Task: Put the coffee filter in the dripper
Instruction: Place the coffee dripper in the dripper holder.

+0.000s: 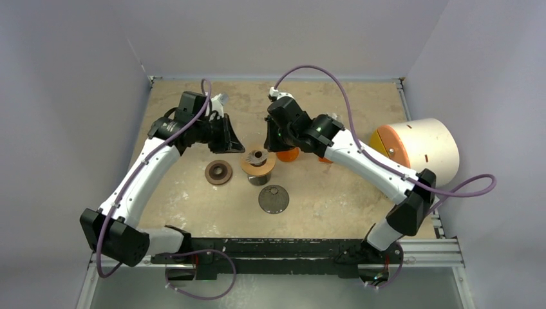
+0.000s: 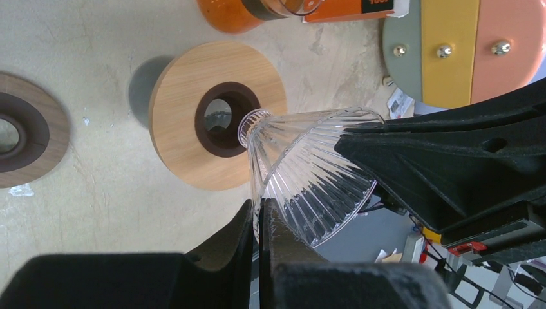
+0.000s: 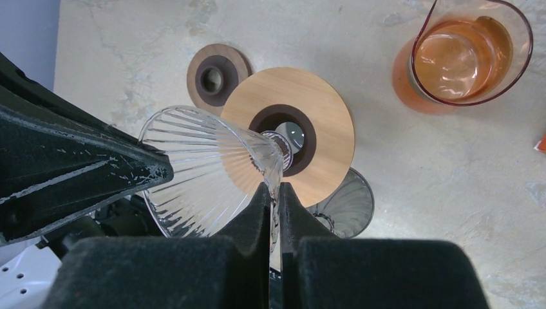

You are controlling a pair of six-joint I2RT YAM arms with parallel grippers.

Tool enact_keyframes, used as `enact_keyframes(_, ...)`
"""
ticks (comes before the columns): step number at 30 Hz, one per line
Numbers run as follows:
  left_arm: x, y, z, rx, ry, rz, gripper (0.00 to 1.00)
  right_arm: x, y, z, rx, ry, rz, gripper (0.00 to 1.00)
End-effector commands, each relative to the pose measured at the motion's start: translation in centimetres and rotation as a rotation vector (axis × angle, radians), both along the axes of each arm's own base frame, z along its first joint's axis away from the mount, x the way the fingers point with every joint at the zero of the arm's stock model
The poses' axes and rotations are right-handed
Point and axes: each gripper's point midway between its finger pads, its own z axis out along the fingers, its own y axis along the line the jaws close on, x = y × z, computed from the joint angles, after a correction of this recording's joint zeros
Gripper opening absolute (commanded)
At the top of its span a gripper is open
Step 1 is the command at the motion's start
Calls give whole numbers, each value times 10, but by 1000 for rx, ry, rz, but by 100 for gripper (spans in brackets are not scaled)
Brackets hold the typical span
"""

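Observation:
A clear ribbed glass cone (image 1: 259,156) is held narrow end down over the hole of a light wooden ring (image 1: 250,166). My left gripper (image 1: 233,143) is shut on the cone's rim wall (image 2: 302,174), fingertips pinching the glass (image 2: 263,219). My right gripper (image 1: 273,141) is shut on the opposite rim (image 3: 275,196). The cone (image 3: 206,167) has its tip at the ring's dark centre (image 3: 299,138). The cone is the coffee filter.
A dark walnut ring (image 1: 219,172) lies left of the wooden ring. A smoky glass disc (image 1: 273,199) lies in front. An orange glass carafe (image 1: 288,153) stands just behind right (image 3: 460,58). A big cream cylinder with an orange end (image 1: 418,148) sits far right.

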Motion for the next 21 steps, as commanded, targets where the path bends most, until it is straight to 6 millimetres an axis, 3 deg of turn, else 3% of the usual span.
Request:
enact_keyframes(1,13,8,-8,72,-34,-4,0,-4,14,6,91,42,17,0)
enact_keyframes(8,18,10,-18,104,-16,-16,0,-3,21,-8,117,101,31,0)
enact_keyframes(21,28,5,-25,124,4,-52,0,5,15,-22,124,161,10,0)
